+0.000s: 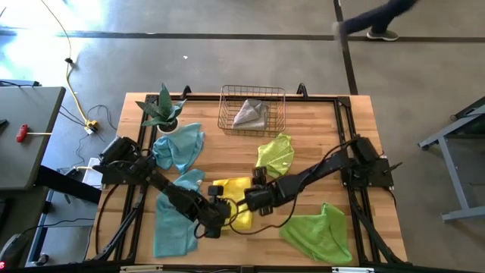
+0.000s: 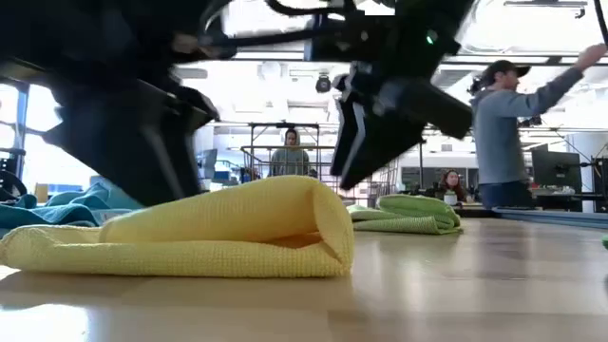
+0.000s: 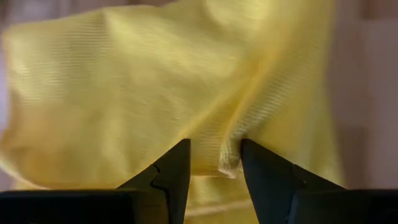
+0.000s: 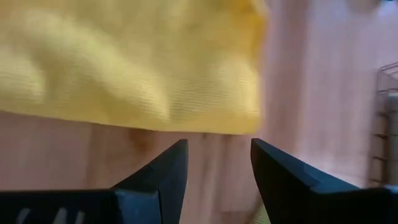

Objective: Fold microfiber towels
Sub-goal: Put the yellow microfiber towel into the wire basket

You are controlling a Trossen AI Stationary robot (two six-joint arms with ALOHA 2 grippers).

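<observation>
From above, both arms meet over a yellow towel (image 1: 236,199) at the table's front centre, partly hiding it. At table level it lies folded. Left gripper (image 3: 214,158) jaws spread over its fold; right gripper (image 4: 217,163) spread, empty, beside its edge.

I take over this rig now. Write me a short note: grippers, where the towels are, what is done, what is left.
Left gripper: open, over the yellow towel, nothing held.
Right gripper: open, beside the same towel's edge, nothing held.
Yellow towel lies folded over at the front centre.
Grey towel sits in the wire basket.
Left: two teal towels and two green towels, all crumpled.
</observation>
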